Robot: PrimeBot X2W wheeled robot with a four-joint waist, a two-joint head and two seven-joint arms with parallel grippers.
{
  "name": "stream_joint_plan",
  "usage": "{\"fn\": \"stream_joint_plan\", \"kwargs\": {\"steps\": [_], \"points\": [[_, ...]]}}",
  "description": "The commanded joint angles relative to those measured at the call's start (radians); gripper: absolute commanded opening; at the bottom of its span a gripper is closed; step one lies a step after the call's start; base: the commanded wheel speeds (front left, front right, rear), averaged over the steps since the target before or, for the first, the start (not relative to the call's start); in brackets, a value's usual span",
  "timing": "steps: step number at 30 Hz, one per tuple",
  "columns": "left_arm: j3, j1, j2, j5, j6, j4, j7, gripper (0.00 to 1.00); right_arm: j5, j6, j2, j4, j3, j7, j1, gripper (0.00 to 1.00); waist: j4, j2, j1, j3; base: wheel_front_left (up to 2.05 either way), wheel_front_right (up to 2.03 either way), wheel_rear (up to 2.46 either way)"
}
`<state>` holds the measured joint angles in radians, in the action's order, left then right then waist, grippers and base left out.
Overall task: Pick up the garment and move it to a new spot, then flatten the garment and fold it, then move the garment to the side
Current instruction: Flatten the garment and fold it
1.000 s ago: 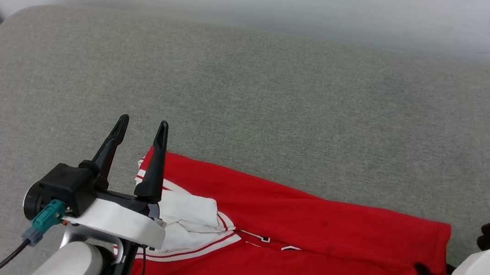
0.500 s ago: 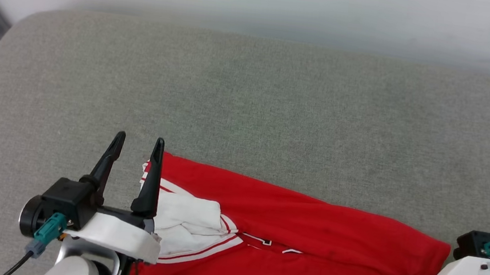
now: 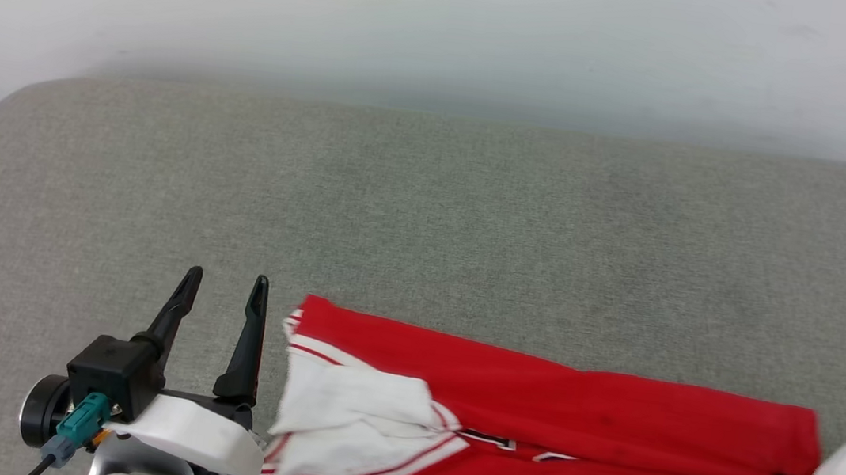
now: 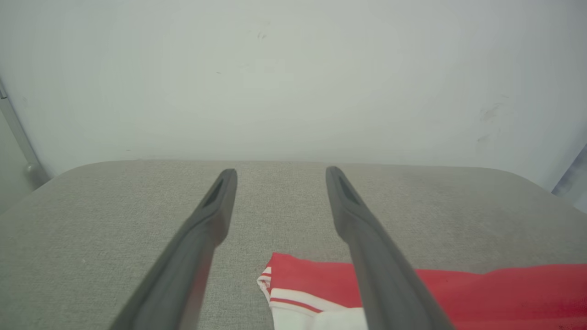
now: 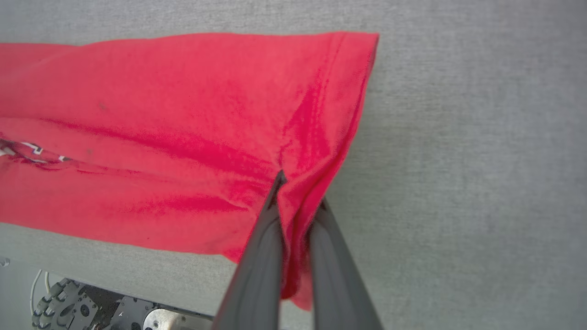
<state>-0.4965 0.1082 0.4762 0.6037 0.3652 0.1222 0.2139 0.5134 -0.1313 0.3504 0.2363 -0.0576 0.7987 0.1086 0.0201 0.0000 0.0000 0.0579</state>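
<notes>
Garment [image 3: 566, 445] lies along the near edge of the grey padded surface [image 3: 426, 214], doubled lengthwise into a long red band, collar end left, hem end right. Judged partway: flattening and a first lengthwise fold look done; a crosswise fold and the shift to the side remain. Right gripper [image 5: 298, 197] is pinched tight on the middle of the hem, cloth bunched in soft ridges between its fingers. Left gripper [image 3: 227, 276] stands wide apart and empty, just left of the collar end. White sleeve [image 3: 352, 401] crumpled, red-striped trim; surface woven, matte, round-cornered.
</notes>
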Motion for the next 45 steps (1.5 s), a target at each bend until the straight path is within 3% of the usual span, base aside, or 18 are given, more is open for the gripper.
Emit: {"fn": "stream_joint_plan", "kwargs": {"steps": [1, 5, 9, 12, 17, 21, 24, 30, 34, 39, 41, 42, 45], "points": [[0.001, -0.008, 0.006, -0.003, 0.005, 0.003, -0.004, 1.0, -0.002, 0.001, 0.02, 0.012, -0.028, 0.002, 0.016, 0.0, -0.009, 0.0, 0.0, -0.006, 0.0, 0.0, 0.0], [-0.002, -0.015, 0.003, -0.003, 0.01, 0.003, -0.004, 1.0, -0.016, 0.001, 0.037, 0.043, -0.131, 0.029, 0.014, 0.0, -0.02, 0.0, 0.0, -0.011, 0.0, 0.0, 0.0], [-0.003, -0.017, 0.001, 0.001, 0.012, 0.0, -0.001, 1.0, -0.006, 0.001, 0.01, 0.051, -0.222, 0.083, 0.037, 0.0, -0.031, 0.0, 0.0, -0.008, 0.0, 0.0, 0.0], [-0.003, -0.012, 0.001, 0.002, 0.007, -0.004, 0.001, 1.0, 0.06, 0.001, -0.063, 0.049, -0.262, 0.164, 0.062, 0.0, -0.034, 0.0, 0.0, -0.004, 0.0, 0.0, 0.0], [-0.01, 0.005, -0.005, 0.004, 0.002, -0.009, -0.004, 1.0, 0.271, 0.001, -0.233, 0.0, -0.311, 0.328, 0.091, 0.0, -0.025, 0.0, 0.0, 0.006, 0.0, 0.0, 0.0], [-0.021, 0.021, -0.012, 0.002, -0.003, -0.013, -0.008, 1.0, 0.437, 0.001, -0.293, -0.019, -0.315, 0.422, 0.102, 0.0, -0.012, 0.0, 0.0, 0.012, 0.0, 0.0, 0.0], [-0.028, 0.028, -0.017, 0.004, -0.008, -0.019, -0.016, 1.0, 0.551, 0.001, -0.303, -0.002, -0.265, 0.421, 0.102, 0.0, 0.0, 0.0, 0.0, 0.018, 0.0, 0.0, 0.0], [-0.038, 0.055, -0.019, -0.002, -0.014, -0.029, -0.028, 1.0, 0.726, 0.001, -0.301, 0.056, -0.024, 0.284, 0.126, 0.0, 0.022, 0.0, 0.0, 0.035, 0.0, 0.0, 0.0], [-0.047, 0.073, -0.024, -0.002, -0.023, -0.038, -0.031, 1.0, 0.786, 0.001, -0.301, 0.091, 0.147, 0.168, 0.162, 0.0, 0.04, 0.0, 0.0, 0.047, 0.0, 0.0, 0.0], [-0.055, 0.088, -0.032, -0.002, -0.03, -0.047, -0.029, 1.0, 0.752, 0.001, -0.3, 0.146, 0.278, 0.045, 0.206, 0.0, 0.06, 0.0, 0.0, 0.057, 0.0, 0.0, 0.0], [-0.057, 0.094, -0.034, -0.002, -0.033, -0.052, -0.027, 1.0, 0.72, 0.001, -0.3, 0.169, 0.327, -0.012, 0.23, 0.71, 0.07, 0.0, 0.0, 0.062, 0.0, 0.0, 0.0], [-0.057, 0.097, -0.035, -0.002, -0.034, -0.054, -0.026, 1.0, 0.704, 0.001, -0.3, 0.18, 0.344, -0.039, 0.242, 1.0, 0.073, 0.0, 0.0, 0.064, 0.0, 0.0, 0.0], [-0.057, 0.098, -0.039, 0.0, -0.03, -0.06, -0.023, 1.0, 0.652, 0.001, -0.298, 0.195, 0.4, -0.092, 0.269, 1.0, 0.078, 0.0, 0.0, 0.069, 0.0, 0.0, 0.0]]}}
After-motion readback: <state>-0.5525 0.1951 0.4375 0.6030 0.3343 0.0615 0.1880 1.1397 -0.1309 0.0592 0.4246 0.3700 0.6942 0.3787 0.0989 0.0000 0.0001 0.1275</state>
